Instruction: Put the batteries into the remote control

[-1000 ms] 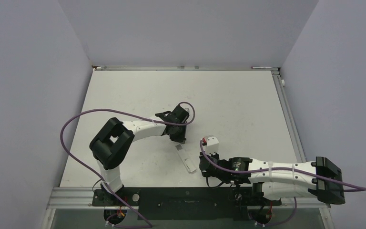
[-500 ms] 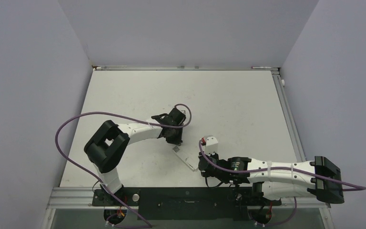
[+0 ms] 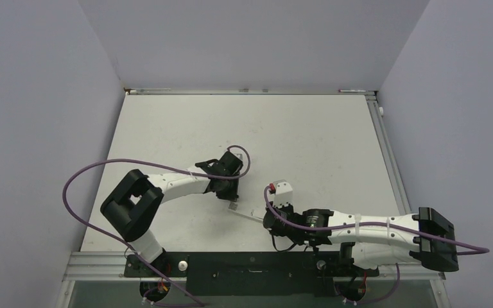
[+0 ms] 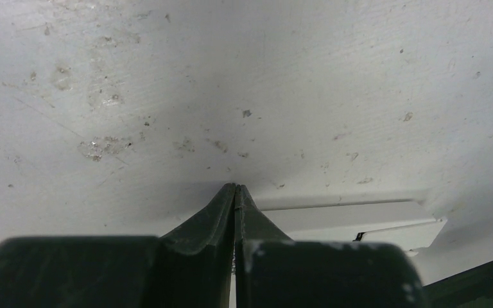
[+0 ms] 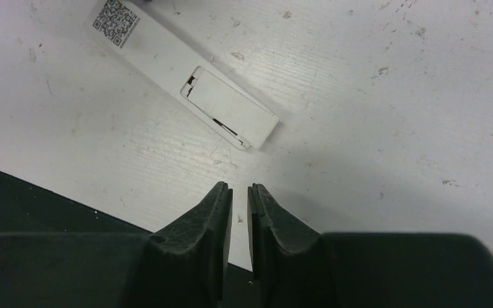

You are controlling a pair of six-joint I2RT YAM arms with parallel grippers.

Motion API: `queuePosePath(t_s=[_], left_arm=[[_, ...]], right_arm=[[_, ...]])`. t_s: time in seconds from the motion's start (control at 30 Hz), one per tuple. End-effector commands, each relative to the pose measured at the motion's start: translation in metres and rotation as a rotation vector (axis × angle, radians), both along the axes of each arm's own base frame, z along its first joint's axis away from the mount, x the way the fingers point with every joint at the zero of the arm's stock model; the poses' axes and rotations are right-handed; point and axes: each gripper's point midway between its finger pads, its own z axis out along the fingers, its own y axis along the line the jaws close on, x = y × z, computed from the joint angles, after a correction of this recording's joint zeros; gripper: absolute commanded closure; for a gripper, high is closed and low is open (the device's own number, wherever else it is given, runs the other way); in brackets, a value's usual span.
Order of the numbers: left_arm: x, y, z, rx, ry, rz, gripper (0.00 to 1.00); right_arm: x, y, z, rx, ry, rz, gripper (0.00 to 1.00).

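Behind left gripper point(image 4: 235, 192), remote control point(image 4: 353, 221) half hidden.

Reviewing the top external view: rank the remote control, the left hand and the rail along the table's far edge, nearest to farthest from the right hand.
From the right hand:
1. remote control, just to its left on the table.
2. left hand, at the remote's other end.
3. rail, across the table at the far edge.
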Motion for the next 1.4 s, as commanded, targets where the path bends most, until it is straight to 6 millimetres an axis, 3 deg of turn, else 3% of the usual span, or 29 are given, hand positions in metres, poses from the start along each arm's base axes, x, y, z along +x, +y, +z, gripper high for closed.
queuePosePath(t_s=[0.0,0.47,0.87,1.1,1.37], left_arm=[[-0.034,0.042,-0.026,0.136,0.106,0.016,1.00],[-0.057,0.052,-0.024,0.100,0.120,0.028,1.00],[-0.061,0.058,-0.023,0.097,0.115,0.037,1.00],[-0.054,0.058,-0.012,0.078,0.075,0.067,0.81],[-0.048,0.067,-0.004,0.069,0.041,0.113,0.71]], right_arm=[[0.012,0.004,0.015,0.007,-0.048,-0.046,0.82],[0.021,0.007,0.015,-0.025,-0.054,-0.066,0.76],[0.030,0.010,0.012,-0.047,-0.055,-0.081,0.68],[0.042,0.009,0.013,-0.036,-0.050,-0.103,0.65],[0.058,0.014,0.008,-0.025,-0.035,-0.109,0.54]])
